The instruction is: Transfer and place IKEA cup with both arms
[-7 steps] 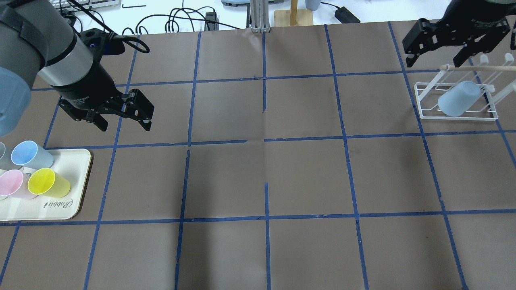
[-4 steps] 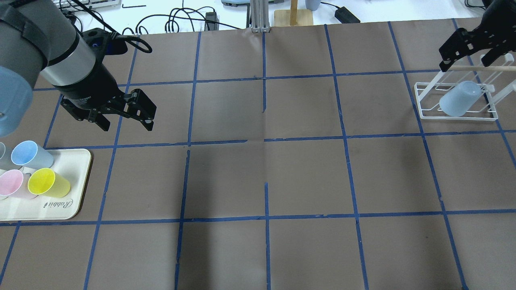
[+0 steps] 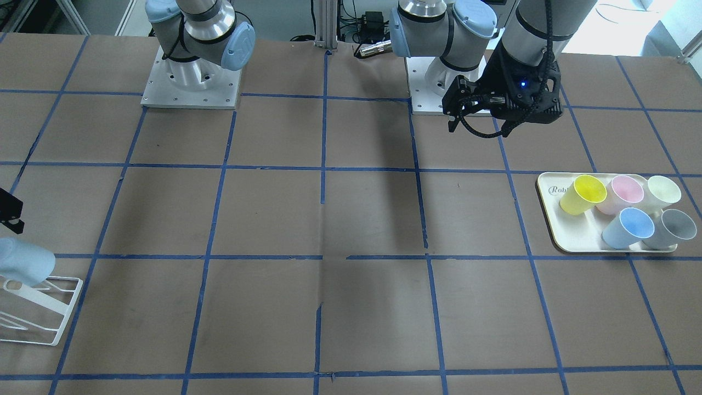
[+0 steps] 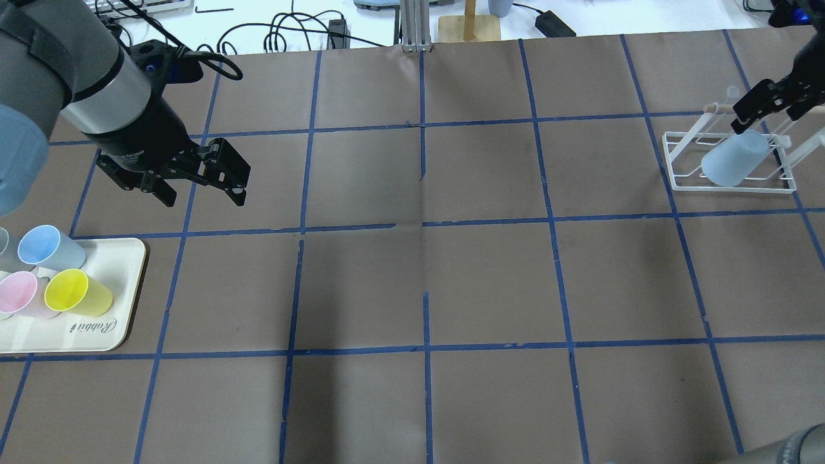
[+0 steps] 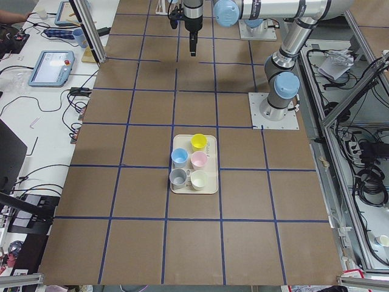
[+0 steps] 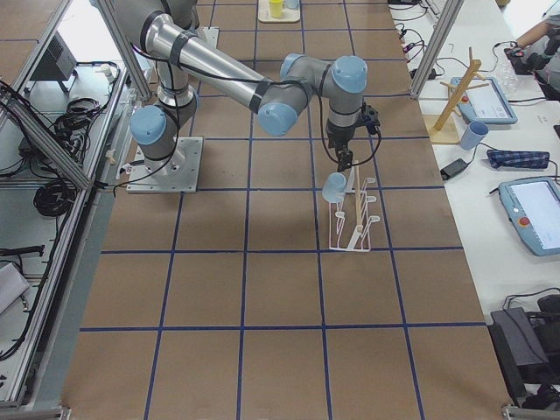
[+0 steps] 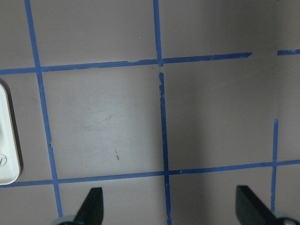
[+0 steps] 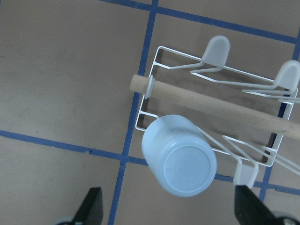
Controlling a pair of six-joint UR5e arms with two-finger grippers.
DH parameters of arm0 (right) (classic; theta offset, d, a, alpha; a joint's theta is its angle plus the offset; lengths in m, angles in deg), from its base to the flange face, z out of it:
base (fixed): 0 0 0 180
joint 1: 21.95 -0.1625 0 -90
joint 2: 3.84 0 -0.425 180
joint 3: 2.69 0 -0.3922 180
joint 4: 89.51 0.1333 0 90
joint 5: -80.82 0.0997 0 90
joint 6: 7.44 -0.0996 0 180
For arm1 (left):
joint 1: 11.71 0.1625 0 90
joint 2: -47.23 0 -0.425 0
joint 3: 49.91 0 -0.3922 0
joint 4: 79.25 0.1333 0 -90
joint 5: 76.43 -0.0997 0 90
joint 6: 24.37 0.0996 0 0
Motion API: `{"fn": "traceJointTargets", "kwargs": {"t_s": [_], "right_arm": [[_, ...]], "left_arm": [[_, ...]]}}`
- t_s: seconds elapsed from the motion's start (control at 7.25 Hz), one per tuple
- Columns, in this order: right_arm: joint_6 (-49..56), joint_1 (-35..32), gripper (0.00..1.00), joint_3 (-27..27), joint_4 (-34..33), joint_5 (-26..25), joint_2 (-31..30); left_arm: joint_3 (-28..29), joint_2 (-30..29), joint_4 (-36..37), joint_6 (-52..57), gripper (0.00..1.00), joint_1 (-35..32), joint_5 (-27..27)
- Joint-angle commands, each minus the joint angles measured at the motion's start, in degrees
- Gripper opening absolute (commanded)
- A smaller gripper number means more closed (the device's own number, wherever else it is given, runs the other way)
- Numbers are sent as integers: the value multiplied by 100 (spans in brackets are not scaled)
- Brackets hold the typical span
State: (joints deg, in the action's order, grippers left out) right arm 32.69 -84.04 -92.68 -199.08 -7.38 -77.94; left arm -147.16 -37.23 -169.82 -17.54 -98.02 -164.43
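Note:
The IKEA cup [image 4: 735,159], a pale light-blue tumbler, hangs tilted and upside down on a prong of a white wire rack [image 4: 675,182] at the far right. In the right wrist view the cup [image 8: 180,157] shows its base just ahead of the fingers. My right gripper [image 4: 764,116] is open and empty, above the rack and apart from the cup. My left gripper [image 4: 203,193] is open and empty over bare table, beyond a cream tray [image 4: 119,322]. The left wrist view shows only table between its fingers [image 7: 92,206].
The tray [image 3: 554,233] holds several upright cups: yellow [image 4: 77,292], pink [image 4: 19,293], a second light-blue one [image 4: 46,247], grey [image 3: 670,227] and cream [image 3: 663,192]. A wooden dowel [image 8: 220,105] lies across the rack. Blue tape lines grid the brown table.
My right gripper has moved right and toward the view's edge, over the rack. The cup stays on the rack. My left gripper has barely moved.

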Motion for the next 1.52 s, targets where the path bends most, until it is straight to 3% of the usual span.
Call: {"fn": "traceJointTargets", "kwargs": {"t_s": [0.0, 1.38], "right_arm": [[21, 47, 100, -19, -196, -13, 376], [21, 56, 100, -230, -521, -22, 580]], "left_arm": [[-14, -9, -4, -15, 100, 0, -24], [-5, -238, 338, -59, 100, 114, 397]]}}
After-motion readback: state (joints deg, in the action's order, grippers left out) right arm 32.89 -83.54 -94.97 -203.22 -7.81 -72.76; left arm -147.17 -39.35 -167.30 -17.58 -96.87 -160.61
